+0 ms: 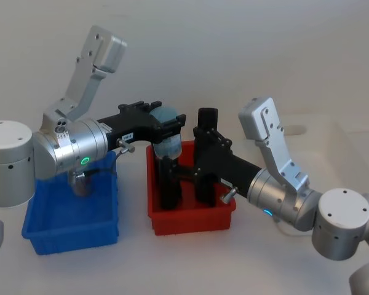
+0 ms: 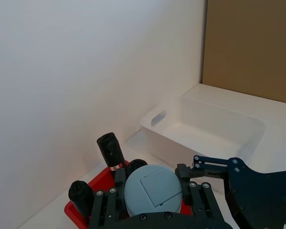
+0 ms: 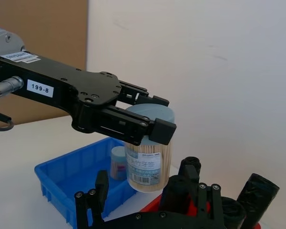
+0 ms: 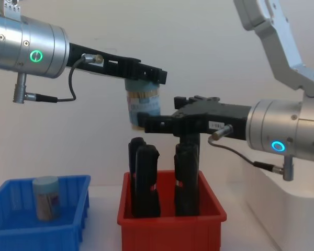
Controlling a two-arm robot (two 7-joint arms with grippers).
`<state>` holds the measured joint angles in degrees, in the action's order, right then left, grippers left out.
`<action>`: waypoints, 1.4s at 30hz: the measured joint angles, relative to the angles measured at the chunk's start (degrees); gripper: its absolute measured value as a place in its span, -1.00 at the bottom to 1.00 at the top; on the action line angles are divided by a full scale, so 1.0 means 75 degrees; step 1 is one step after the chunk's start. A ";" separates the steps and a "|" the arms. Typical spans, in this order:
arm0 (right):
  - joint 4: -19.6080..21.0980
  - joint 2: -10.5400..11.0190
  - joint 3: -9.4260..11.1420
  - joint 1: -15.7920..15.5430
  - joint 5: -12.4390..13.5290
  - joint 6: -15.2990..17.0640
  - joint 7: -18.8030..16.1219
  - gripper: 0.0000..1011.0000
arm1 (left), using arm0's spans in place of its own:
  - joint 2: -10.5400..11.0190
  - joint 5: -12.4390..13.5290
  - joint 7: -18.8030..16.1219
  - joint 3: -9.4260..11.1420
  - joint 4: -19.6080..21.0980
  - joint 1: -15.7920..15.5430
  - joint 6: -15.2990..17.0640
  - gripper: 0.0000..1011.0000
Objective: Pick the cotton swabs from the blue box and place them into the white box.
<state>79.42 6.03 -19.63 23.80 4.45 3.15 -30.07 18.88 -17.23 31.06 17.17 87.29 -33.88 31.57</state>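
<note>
Currently, we find the left gripper [image 1: 166, 123] raised above the table [image 1: 129, 264], its fingers clenched on the lid end of one jar of cotton swabs [image 1: 168, 146]. We see this jar hanging roughly upright, lid uppermost, with its label and the tan sticks visible below the fingers. It is in the air over the rear left part of the red bin [image 1: 194, 221], clear of the blue box [image 1: 71, 236] and apart from the white box [image 2: 214, 126]. We note that the red bin stands between the two boxes, with the blue box on the robot's left and the white box on its right. Several black handles [image 4: 145, 178] stand upright in the red bin, and the held jar hangs above their tops without touching them. We find a second jar [image 4: 46, 197] standing upright inside the blue box, lid up. The right gripper [image 4: 154, 122] reaches in from the right at about the height of the held jar's base, just beside it and above the black handles. In the right wrist view we see its fingers [image 3: 101, 183] spread apart and grasping nothing, and the held jar shows beyond them. We cannot tell whether the right gripper touches the jar. The white box lies open at the top, near the wall.
</note>
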 joint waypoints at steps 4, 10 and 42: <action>-0.0091 -0.0054 -0.0071 0.0048 -0.0036 -0.0002 -0.0075 0.98 | 0.0000 0.0000 0.0000 0.0000 0.0000 0.0000 0.0000 0.30; -0.0164 -0.0108 -0.0140 0.0089 -0.0092 0.0010 -0.0079 0.98 | 0.0000 0.0000 0.0000 0.0000 0.0000 0.0000 0.0000 0.30; -0.0262 -0.0363 -0.0383 0.0242 -0.0327 0.0189 0.0860 0.98 | 0.0000 0.0000 0.0000 0.0000 0.0000 0.0000 0.0000 0.30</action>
<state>77.46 3.31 -22.50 25.61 2.00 4.57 -23.62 18.88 -17.23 31.06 17.17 87.29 -33.88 31.58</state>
